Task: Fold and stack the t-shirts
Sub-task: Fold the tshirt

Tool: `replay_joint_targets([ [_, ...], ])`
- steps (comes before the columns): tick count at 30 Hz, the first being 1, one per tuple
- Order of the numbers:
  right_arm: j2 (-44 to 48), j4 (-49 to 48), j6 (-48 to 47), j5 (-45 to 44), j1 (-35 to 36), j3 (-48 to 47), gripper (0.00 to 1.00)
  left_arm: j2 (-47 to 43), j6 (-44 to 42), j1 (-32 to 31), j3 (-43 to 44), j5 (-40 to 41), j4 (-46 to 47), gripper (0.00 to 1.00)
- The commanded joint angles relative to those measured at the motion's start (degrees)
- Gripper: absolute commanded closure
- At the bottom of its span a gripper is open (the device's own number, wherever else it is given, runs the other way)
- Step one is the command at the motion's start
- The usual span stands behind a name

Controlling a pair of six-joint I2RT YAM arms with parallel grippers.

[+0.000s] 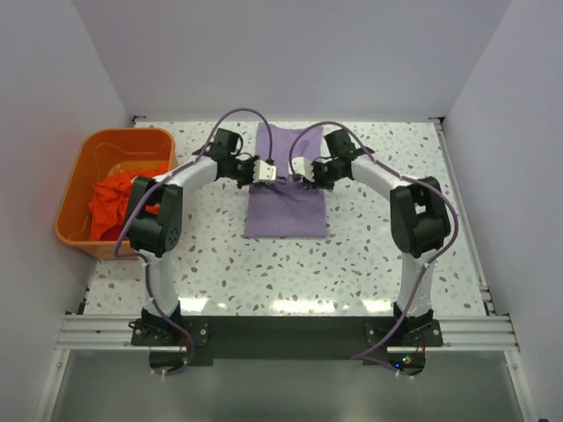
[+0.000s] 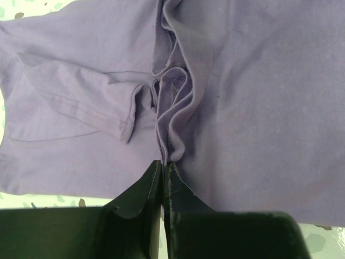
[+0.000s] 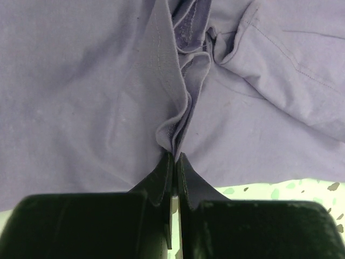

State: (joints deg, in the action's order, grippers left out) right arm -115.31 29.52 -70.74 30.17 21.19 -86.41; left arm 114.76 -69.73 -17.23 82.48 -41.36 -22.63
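Wrist views: your left hand (image 2: 163,164) and right hand (image 3: 175,156) each pinch a bunched fold of the lavender t-shirt (image 1: 286,211); limp, light cloth, best held at edges.

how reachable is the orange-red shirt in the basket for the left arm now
Probably not yet: the left gripper is shut on a fold of the lavender t-shirt. The orange-red t-shirt lies uncovered in the open basket beside that arm.

At 9 o'clock the left arm (image 1: 157,215) hides part of the orange-red t-shirt (image 1: 106,207); the lavender t-shirt (image 2: 259,108) runs off both wrist views' edges.
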Motion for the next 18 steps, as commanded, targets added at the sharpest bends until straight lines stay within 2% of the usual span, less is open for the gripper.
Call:
replay_joint_targets([
  [1,-1.23,0.45,-1.86,2.52,-0.62,-3.32,1.0,1.43,-1.81,0.71,3.13,-1.53,-0.05,1.0],
  [15,-3.61,2.21,-3.53,2.87,-2.73,-7.28,1.0,5.56,-0.84,0.62,6.46,-0.65,1.63,1.0],
  [18,-4.4,1.69,-3.62,2.44,-2.73,-7.63,0.98,6.0,-0.14,0.62,7.26,-0.12,1.71,0.91],
])
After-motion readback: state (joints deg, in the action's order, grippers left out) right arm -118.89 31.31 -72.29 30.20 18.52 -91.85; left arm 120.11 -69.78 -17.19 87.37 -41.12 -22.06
